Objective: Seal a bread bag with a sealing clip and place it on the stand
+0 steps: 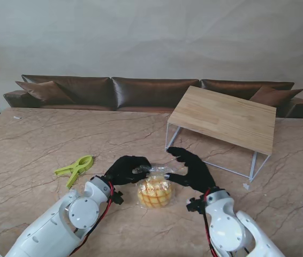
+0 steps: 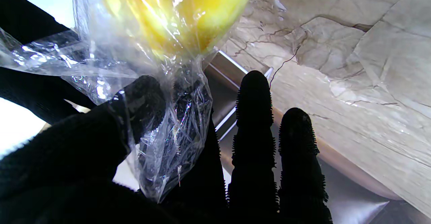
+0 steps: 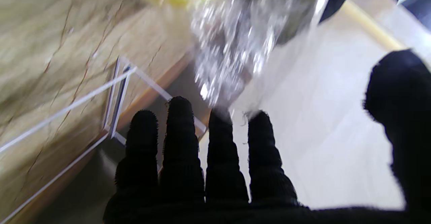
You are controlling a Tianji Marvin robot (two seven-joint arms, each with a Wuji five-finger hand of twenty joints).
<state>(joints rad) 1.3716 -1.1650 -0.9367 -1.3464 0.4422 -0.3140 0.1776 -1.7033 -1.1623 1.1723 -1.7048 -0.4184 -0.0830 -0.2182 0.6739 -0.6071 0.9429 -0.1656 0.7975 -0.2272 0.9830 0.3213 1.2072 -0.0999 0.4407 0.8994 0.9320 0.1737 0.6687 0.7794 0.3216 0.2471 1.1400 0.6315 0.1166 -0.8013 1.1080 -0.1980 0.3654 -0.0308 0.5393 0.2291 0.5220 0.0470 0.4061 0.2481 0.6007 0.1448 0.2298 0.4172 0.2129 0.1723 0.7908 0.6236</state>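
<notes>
A brown leather sofa [image 1: 141, 92] runs along the far edge of the marble table [image 1: 28, 144]; the wooden-topped stand [image 1: 224, 118] sits far right on white wire legs, apart from the bag; the green sealing clip [image 1: 75, 168] lies to the left, near the left hand [image 1: 126, 169]. The clear bread bag [image 1: 154, 190], holding a yellow scored bun, rests near centre; its crinkled neck [image 2: 168, 129] is pinched by the left hand's thumb and finger; the right hand [image 1: 194, 168] is spread, gripping nothing, its fingertips [image 3: 219, 119] beside the film.
</notes>
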